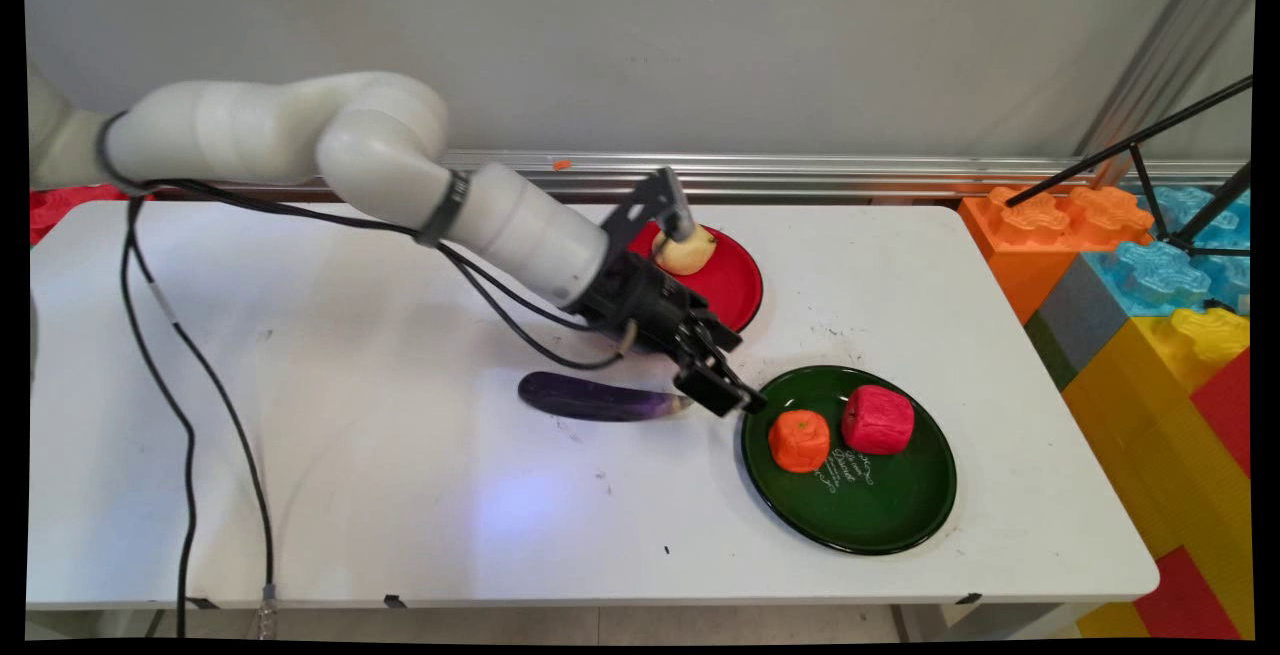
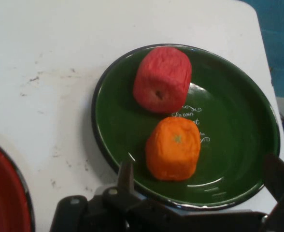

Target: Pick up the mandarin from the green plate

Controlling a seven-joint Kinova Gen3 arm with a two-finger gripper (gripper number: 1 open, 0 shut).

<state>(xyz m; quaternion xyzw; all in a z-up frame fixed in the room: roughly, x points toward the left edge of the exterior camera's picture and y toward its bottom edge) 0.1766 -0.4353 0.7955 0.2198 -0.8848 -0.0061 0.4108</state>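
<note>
As I hovered beside the green plate (image 1: 905, 525), my gripper (image 2: 200, 179) stood spread wide, empty, nearest the orange fruit (image 2: 173, 148).

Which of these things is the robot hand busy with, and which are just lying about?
At the open gripper: green plate, orange toy fruit, red toy fruit, purple eggplant.
Farther off: red plate, pale fruit on it, big toy blocks.

Arm outstretched, gripper (image 1: 722, 387) jaws apart
</note>
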